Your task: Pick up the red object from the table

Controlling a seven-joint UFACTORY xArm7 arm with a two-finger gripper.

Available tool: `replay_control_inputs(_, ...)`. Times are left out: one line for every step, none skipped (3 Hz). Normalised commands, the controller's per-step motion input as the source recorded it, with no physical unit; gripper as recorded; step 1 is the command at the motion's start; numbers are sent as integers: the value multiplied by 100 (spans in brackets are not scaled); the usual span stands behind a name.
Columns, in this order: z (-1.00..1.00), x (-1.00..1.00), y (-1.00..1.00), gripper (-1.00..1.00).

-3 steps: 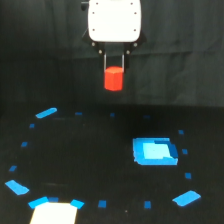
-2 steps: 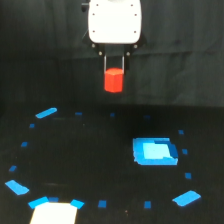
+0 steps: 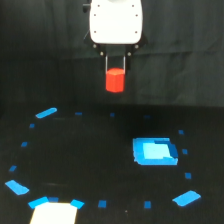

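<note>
Aloft | red object between fingers | apparently clear above table

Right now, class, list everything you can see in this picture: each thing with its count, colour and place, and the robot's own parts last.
red object: one, orange-red, held in the air above the table, top centre.
table: one, black, fills the lower part.
large blue patch: one, blue with a lighter middle, on the table at the exterior view's right.
white patch: one, white, at the bottom edge, exterior view's left.
blue tape pieces: many, too blurred to count exactly, scattered in a rough ring on the table.
backdrop: one, black, behind the arm.
gripper: one, white body with dark fingers, top centre, shut on the red object.
</note>
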Motion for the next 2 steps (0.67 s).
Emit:
replay_control_inputs(44, 5, 26, -100)
replay_control_inputs(38, 2, -5, -97)
